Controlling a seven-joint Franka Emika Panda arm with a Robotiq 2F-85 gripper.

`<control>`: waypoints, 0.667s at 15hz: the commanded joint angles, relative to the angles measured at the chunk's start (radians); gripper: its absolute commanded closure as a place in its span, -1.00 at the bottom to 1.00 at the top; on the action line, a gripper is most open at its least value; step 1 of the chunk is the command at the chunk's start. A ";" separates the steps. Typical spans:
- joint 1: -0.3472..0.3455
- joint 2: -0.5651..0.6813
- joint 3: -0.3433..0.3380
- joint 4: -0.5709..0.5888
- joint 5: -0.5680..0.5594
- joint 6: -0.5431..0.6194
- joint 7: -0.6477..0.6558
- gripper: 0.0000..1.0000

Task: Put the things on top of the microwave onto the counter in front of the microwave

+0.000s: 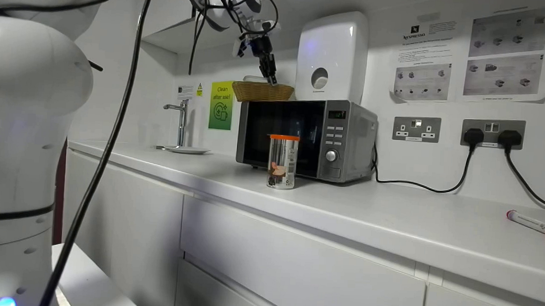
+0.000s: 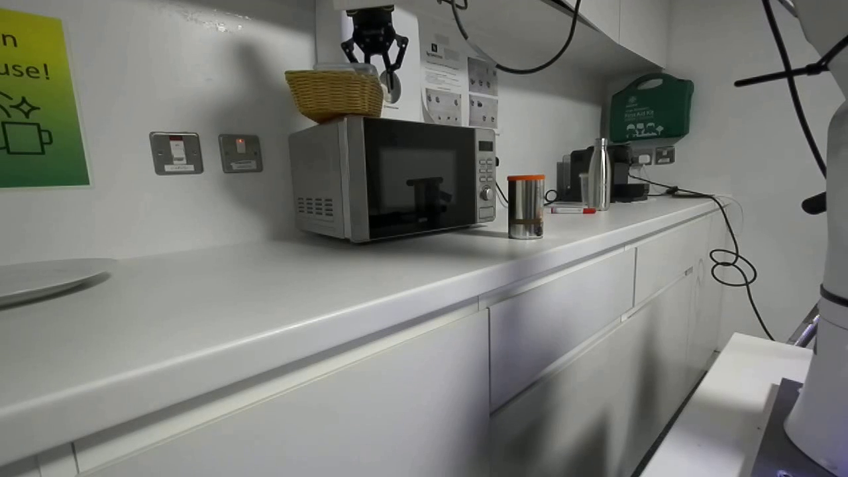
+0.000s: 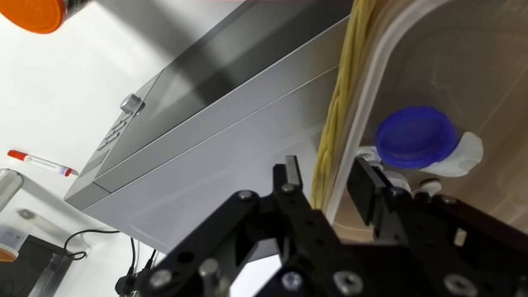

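Observation:
The tan wicker basket (image 1: 261,93) (image 2: 334,94) sits on top of the microwave (image 1: 359,139) (image 2: 411,182), overhanging its edge. In the wrist view, a clear plastic tub (image 3: 373,82) holding a blue cap and white bits stands inside the basket's rim (image 3: 329,136). My gripper (image 3: 328,179) is open there, one finger outside the rim, the other inside the tub; it looks apart from both walls. It also shows in both exterior views (image 1: 268,73) (image 2: 381,74). A silver canister with an orange lid (image 1: 282,165) (image 2: 527,205) stands on the counter (image 1: 413,221). A dark-lidded jar is not visible.
A white wall dispenser (image 1: 331,58) hangs behind the microwave. A cupboard is overhead. A plate (image 2: 53,275) and tap (image 1: 181,125) are at one end of the counter. A red marker (image 1: 537,226), a steel bottle (image 2: 599,175) and a black machine (image 2: 575,173) are toward the other end.

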 commanded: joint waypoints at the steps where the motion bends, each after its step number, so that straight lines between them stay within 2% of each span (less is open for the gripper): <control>1: 0.008 0.036 -0.003 0.072 -0.016 -0.059 -0.024 -0.38; 5: 0.009 0.038 -0.004 0.080 -0.022 -0.065 -0.027 -0.95; 10: 0.011 0.040 -0.003 0.092 -0.026 -0.067 -0.029 -1.00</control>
